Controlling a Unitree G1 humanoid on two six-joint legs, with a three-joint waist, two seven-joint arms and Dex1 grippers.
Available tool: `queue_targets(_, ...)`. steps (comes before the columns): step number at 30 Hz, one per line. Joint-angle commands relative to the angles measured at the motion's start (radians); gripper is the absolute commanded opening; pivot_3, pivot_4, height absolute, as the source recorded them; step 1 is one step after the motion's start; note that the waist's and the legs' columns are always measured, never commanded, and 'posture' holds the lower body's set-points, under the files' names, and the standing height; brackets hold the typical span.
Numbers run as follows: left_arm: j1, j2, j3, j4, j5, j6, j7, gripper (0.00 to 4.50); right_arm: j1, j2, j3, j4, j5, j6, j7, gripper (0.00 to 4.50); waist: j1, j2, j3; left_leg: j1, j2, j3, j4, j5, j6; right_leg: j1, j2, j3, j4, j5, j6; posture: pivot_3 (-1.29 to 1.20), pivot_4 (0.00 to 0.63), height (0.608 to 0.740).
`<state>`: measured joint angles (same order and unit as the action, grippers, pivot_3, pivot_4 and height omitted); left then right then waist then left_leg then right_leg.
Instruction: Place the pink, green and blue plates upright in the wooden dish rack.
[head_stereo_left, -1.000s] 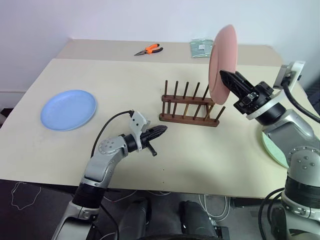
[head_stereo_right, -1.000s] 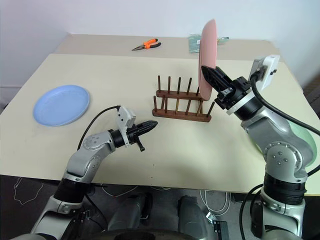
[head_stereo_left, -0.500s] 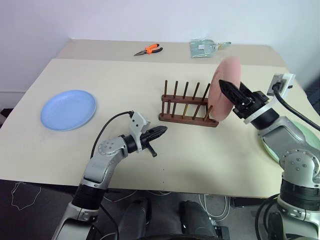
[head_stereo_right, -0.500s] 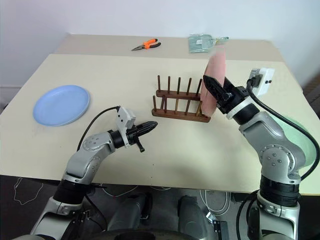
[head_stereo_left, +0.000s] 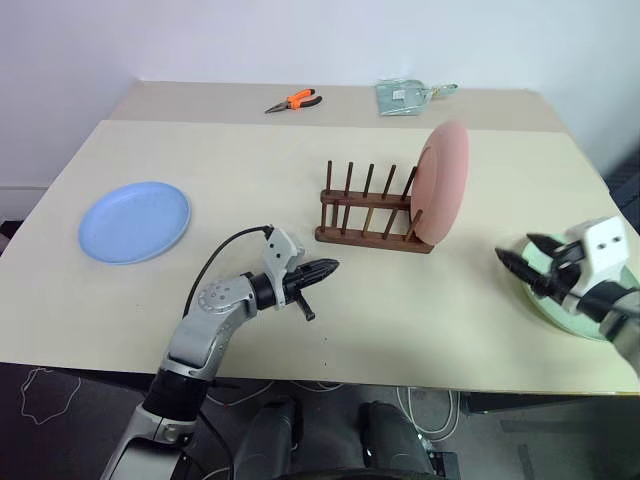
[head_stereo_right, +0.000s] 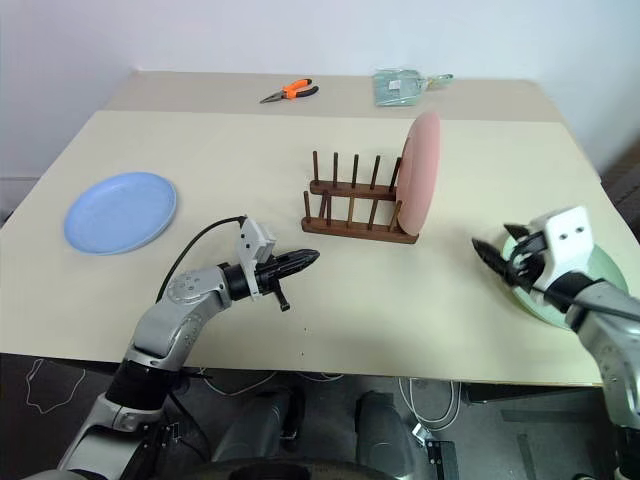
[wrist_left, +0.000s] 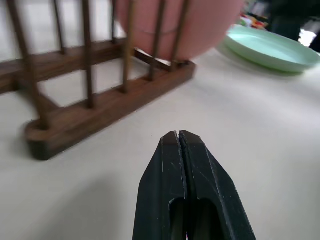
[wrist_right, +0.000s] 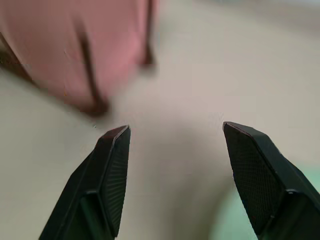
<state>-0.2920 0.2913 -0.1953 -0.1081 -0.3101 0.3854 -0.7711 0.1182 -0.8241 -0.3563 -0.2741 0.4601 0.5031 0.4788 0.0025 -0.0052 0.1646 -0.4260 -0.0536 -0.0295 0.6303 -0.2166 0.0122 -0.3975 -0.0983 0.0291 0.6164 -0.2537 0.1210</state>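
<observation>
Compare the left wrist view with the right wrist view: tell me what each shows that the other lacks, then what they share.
Left wrist view alone: the shut left gripper, the wooden dish rack with its pegs clear, and the whole green plate flat on the table. Right wrist view alone: the open right gripper, empty. Both: the pink plate standing upright in the rack's end slot.

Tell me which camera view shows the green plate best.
The left wrist view: the green plate lies flat on the table, nearly its whole rim visible behind the wooden dish rack. In both eye views the open right gripper and its wrist cover much of it. The right wrist view catches a blurred green edge.
</observation>
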Motion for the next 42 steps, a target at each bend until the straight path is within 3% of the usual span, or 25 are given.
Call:
queue_targets(1,-0.017,0.001,-0.014,-0.013,0.005,-0.014,-0.012,0.0,0.001,-0.003,0.043,0.021,-0.152,-0.021,-0.079,2.99,0.002,0.0,0.0,0.0,0.0,0.0,0.0,0.0,0.0,0.0,0.0,0.0,0.0,0.0,0.0,0.0,0.15,0.738)
queue_targets(4,-0.019,0.002,-0.017,-0.011,0.004,-0.014,-0.018,0.0,0.001,0.003,0.071,0.066,-0.23,0.009,-0.125,2.99,0.008,0.0,0.0,-0.001,0.0,0.0,0.0,0.0,0.0,0.0,0.0,0.0,0.0,0.0,0.0,0.0,0.15,0.738)
queue_targets(7,-0.021,0.009,-0.026,-0.004,0.013,-0.021,-0.027,0.0,-0.012,0.021,0.089,0.103,-0.279,0.017,-0.149,2.17,0.01,0.0,0.0,-0.001,0.0,0.0,0.0,0.0,0.0,0.0,0.0,0.0,-0.001,0.0,0.0,0.0,0.15,0.738)
queue_targets(11,-0.023,0.009,-0.03,0.002,0.022,-0.028,-0.032,0.0,-0.03,0.049,0.088,0.112,-0.304,0.016,-0.157,0.06,0.008,0.0,0.0,-0.001,0.0,0.0,0.0,0.0,0.0,0.0,0.001,0.0,-0.001,0.0,0.0,0.0,0.15,0.738)
queue_targets(18,-0.024,0.014,-0.023,0.008,0.027,-0.035,-0.038,0.0,-0.122,0.079,0.042,0.054,-0.312,-0.096,-0.161,0.06,0.005,0.0,0.0,0.0,-0.001,0.0,0.001,0.0,0.0,0.0,0.002,0.0,-0.001,0.0,0.0,0.0,0.15,0.738)
queue_targets(21,-0.011,0.025,-0.019,0.011,0.034,-0.048,-0.036,0.0,-0.34,0.118,-0.053,-0.036,-0.164,-0.136,-0.162,0.06,-0.012,0.007,0.004,0.0,-0.001,0.001,0.001,0.0,0.0,0.0,0.002,0.0,0.001,0.0,0.001,0.0,0.15,0.738)
queue_targets(24,-0.002,0.027,-0.013,0.013,0.039,-0.062,-0.029,0.0,-0.558,0.211,-0.143,-0.137,0.158,-0.041,-0.195,0.06,-0.013,0.008,0.005,0.0,0.0,0.0,0.001,0.0,0.0,-0.001,0.002,0.0,0.004,0.002,0.004,0.0,0.15,0.738)
queue_targets(27,0.005,0.026,0.001,0.022,0.045,-0.079,-0.012,0.0,-0.635,0.259,-0.175,-0.262,0.569,0.075,-0.207,0.06,0.002,0.004,0.005,-0.001,0.001,-0.005,-0.001,0.0,0.0,0.0,0.003,-0.005,0.004,0.002,0.005,0.0,0.15,0.738)
queue_targets(32,0.025,0.035,0.017,0.031,0.052,-0.11,0.004,0.0,-0.652,0.37,-0.031,-0.372,0.985,0.11,-0.388,0.06,0.006,0.004,0.005,-0.002,0.0,-0.004,-0.001,0.0,0.0,0.0,-0.002,-0.005,0.001,0.002,0.004,0.0,0.15,0.738)
queue_targets(35,0.04,0.041,0.039,0.031,0.051,-0.122,0.018,0.0,-0.635,0.508,0.102,-0.388,1.035,0.079,-0.523,0.06,-0.005,0.004,0.005,-0.001,0.0,-0.003,0.0,0.0,0.0,-0.001,-0.004,-0.003,0.002,0.001,0.001,0.0,0.15,0.738)
queue_targets(42,0.077,0.074,0.073,0.023,0.048,-0.131,0.02,0.0,-0.595,0.672,0.252,-0.303,0.867,0.04,-0.676,0.06,-0.015,0.004,0.005,-0.002,0.0,-0.001,-0.001,0.0,-0.001,-0.006,-0.004,-0.004,0.005,0.001,0.001,0.0,0.15,0.738)
